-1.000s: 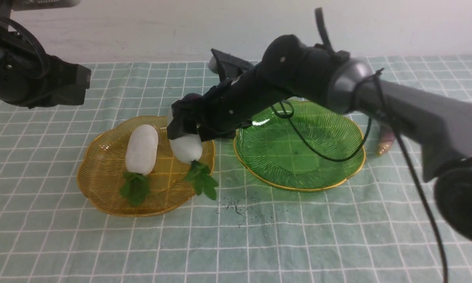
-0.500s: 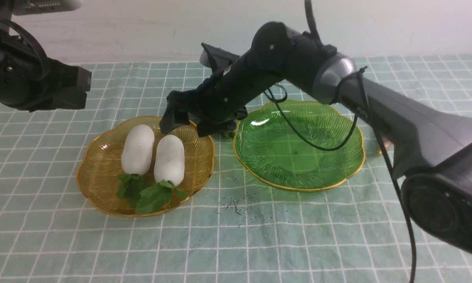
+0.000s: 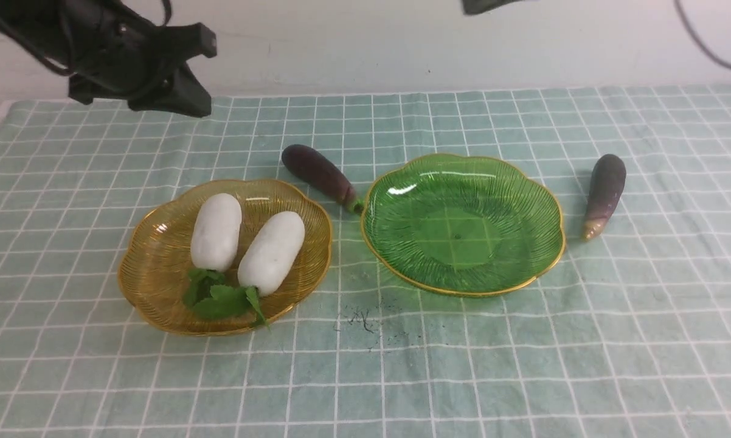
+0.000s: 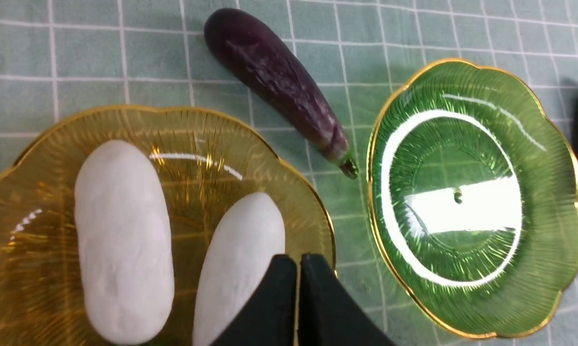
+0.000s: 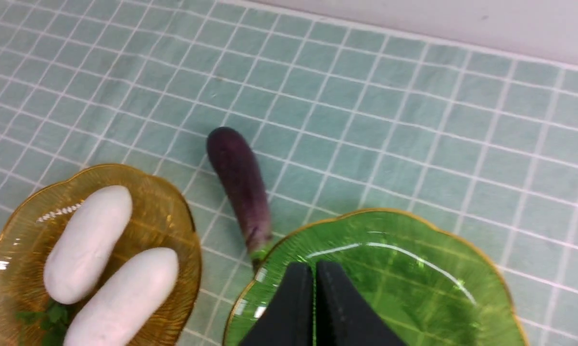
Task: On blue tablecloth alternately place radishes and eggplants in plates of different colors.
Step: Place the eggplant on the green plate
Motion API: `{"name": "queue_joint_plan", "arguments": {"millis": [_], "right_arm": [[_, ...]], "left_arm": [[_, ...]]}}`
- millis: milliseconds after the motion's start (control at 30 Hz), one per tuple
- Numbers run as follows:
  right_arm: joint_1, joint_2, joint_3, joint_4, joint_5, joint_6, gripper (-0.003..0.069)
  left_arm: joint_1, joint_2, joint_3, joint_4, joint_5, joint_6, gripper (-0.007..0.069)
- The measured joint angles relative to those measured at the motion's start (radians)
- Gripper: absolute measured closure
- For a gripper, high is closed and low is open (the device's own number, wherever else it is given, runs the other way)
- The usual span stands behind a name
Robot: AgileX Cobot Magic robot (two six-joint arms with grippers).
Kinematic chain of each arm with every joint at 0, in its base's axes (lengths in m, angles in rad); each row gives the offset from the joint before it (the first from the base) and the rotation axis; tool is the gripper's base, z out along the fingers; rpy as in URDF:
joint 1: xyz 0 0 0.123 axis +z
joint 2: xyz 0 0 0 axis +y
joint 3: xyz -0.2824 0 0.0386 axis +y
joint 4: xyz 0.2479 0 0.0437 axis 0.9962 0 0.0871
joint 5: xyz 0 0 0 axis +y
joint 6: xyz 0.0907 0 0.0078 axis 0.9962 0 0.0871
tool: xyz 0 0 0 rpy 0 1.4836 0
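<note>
Front: a dark smudge [image 3: 362, 319] marks the blue tablecloth [image 3: 523, 353]. Both radishes [image 3: 216, 231] lie in the amber plate [image 3: 152, 286]. One eggplant [image 3: 320, 173] lies behind, stem just beside the green plate [image 3: 523, 255]; the other eggplant [image 3: 604, 191] lies right of it.
Left wrist: my left tool [image 4: 298, 262], pressed together, hangs over the amber plate.
Right wrist: my right tool [image 5: 314, 269], likewise together, over the green plate.

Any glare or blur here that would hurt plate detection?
Left wrist view: heavy white glare ring and bar across the middle of the green plate; thin streak on the yellow plate. Right wrist view: only a thin highlight arc on the green plate; the eggplant looks slightly soft. Front view: sharp, small highlights, soft shadows.
</note>
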Motion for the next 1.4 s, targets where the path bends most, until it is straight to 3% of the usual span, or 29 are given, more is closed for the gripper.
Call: {"name": "queue_joint_plan", "arguments": {"millis": [133,267,367,533,600,767,1133,1233,1333,1400], "right_arm": [[-0.058,-0.156,0.175,-0.039,0.008,0.0,0.0673],[-0.088,-0.239,0.298,-0.055,0.011,0.0,0.0673],[-0.093,-0.27,0.362,-0.063,0.011,0.0,0.0673],[-0.095,-0.29,0.455,-0.075,0.011,0.0,0.0673],[-0.095,-0.29,0.475,-0.08,0.011,-0.007,0.0673],[-0.095,-0.29,0.484,-0.08,0.011,-0.026,0.0673],[-0.095,-0.291,0.488,-0.078,0.011,-0.042,0.0674],[-0.095,-0.292,0.488,-0.076,0.011,-0.049,0.0674],[-0.095,-0.292,0.488,-0.076,0.011,-0.052,0.0674],[-0.095,-0.292,0.488,-0.076,0.011,-0.053,0.0674]], "left_arm": [[-0.068,0.184,-0.187,0.068,0.002,-0.084,0.0608],[-0.103,0.33,-0.34,0.09,0.002,-0.148,0.0535],[-0.115,0.431,-0.428,0.093,0.0,-0.183,0.0444],[-0.123,0.604,-0.538,0.095,-0.063,-0.241,0.0185],[-0.123,0.628,-0.542,0.096,-0.087,-0.241,0.0116],[-0.124,0.661,-0.547,0.097,-0.126,-0.241,0.0022],[-0.128,0.709,-0.55,0.042,-0.215,-0.24,0.0042],[-0.128,0.716,-0.55,0.01,-0.235,-0.239,0.013],[-0.129,0.718,-0.561,0.001,-0.238,-0.238,0.0328],[-0.129,0.72,-0.58,0.002,-0.233,-0.225,0.033]]}}
